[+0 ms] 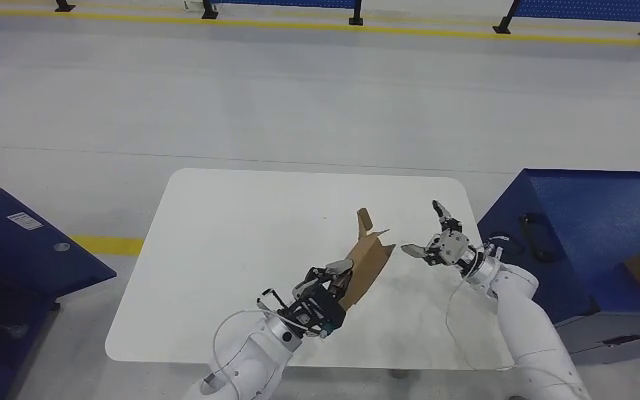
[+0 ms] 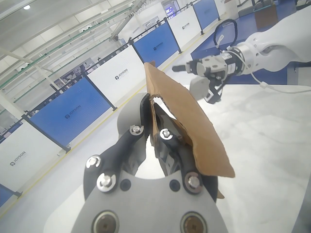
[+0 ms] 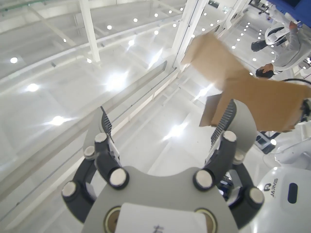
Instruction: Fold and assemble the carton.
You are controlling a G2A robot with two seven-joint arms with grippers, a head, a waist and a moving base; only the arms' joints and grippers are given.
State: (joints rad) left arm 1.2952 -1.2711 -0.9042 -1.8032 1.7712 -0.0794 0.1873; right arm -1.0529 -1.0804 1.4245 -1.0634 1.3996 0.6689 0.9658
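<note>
Left end effector (image 2: 149, 107) clamps brown half-folded carton (image 2: 189, 122); right end effector (image 3: 167, 110) spread wide

A white round-cornered desk (image 1: 220, 250) stands on pale floor (image 1: 300, 110). A blue platform (image 1: 585, 235) sits at its 3 o'clock, another blue unit (image 1: 30, 265) at 9 o'clock. A yellow line (image 1: 300, 27) crosses the floor at 12 o'clock. Blue and white partition panels (image 2: 73, 105) line the hall.
</note>
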